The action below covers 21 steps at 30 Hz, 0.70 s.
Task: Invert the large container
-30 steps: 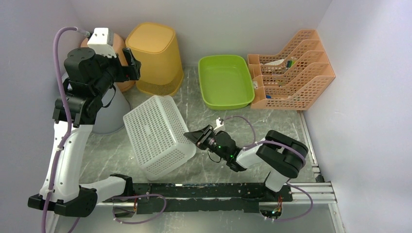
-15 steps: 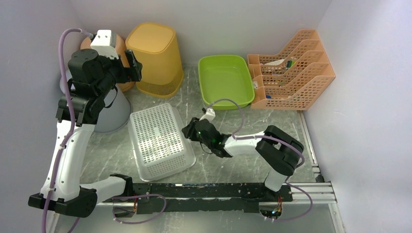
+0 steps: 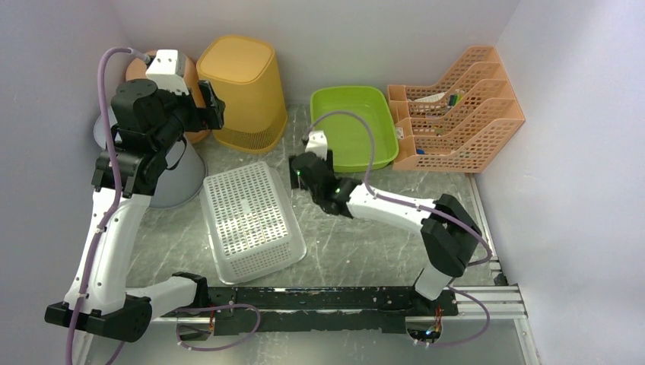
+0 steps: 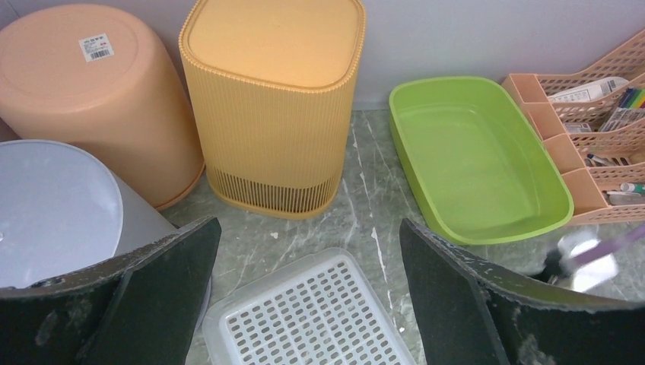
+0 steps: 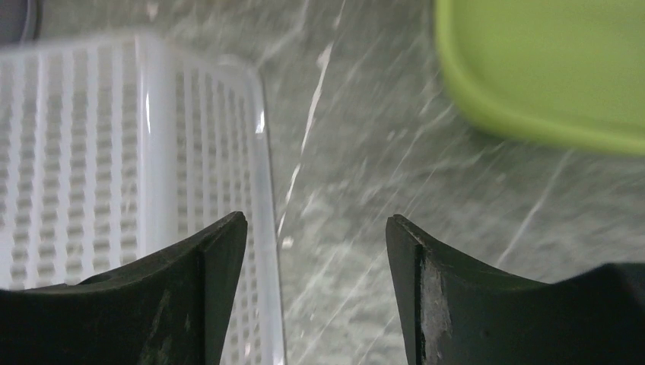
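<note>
Our right claw (image 5: 316, 219) hangs released, empty, beside the basket (image 3: 251, 220) lying bottom-up by the near edge of the tabletop (image 3: 357, 247); we judge the flip done, only retreat remains.

A grey-green marbled stone tabletop (image 3: 357, 251) with pale veins fills the middle of the top view, closed in by plain lilac-white walls: a back wall (image 3: 342, 38) along the upper edge, a left wall (image 3: 38, 76) down the left side, a right wall (image 3: 578, 190) across the right. A black mounting rail (image 3: 335, 298) runs along the bottom of the frame, meeting a silvery metal track (image 3: 494, 296) at lower right. The light is soft and even, leaving a dull sheen on the stone.
</note>
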Motion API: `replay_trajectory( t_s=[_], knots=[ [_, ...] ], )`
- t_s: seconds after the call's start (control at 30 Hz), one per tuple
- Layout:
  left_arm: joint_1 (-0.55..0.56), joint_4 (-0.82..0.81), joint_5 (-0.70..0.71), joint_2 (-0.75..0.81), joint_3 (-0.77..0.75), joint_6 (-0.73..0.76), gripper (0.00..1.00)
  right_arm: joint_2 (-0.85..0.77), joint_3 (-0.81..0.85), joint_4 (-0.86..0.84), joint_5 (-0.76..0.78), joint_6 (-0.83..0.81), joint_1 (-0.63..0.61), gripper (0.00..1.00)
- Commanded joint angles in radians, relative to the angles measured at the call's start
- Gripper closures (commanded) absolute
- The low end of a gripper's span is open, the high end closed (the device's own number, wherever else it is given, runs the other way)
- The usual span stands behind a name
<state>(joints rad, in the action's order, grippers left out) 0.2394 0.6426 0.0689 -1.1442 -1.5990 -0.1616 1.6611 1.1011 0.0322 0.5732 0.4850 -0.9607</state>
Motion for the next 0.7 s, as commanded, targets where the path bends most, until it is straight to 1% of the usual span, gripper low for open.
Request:
replay_trajectory(
  t_s=[0.0,0.2,0.43,0.57,0.67],
  knots=[
    [0.005,-0.056,-0.041,0.030,0.027,0.000,0.00,0.035,0.140,0.135,0.078,-0.139,0.095,0.32],
    [0.005,-0.071,-0.051,0.044,0.063,0.000,0.00,0.137,0.260,0.146,-0.026,-0.223,0.207,0.32],
    [0.005,-0.089,-0.057,0.053,0.100,0.001,0.00,0.262,0.389,0.154,-0.091,-0.293,0.241,0.34],
    [0.005,-0.095,-0.053,0.048,0.119,0.006,0.00,0.314,0.425,0.153,-0.111,-0.289,0.259,0.35],
    [0.005,-0.099,-0.052,0.054,0.132,0.008,0.00,0.352,0.435,0.150,-0.111,-0.278,0.275,0.37]
  ],
)
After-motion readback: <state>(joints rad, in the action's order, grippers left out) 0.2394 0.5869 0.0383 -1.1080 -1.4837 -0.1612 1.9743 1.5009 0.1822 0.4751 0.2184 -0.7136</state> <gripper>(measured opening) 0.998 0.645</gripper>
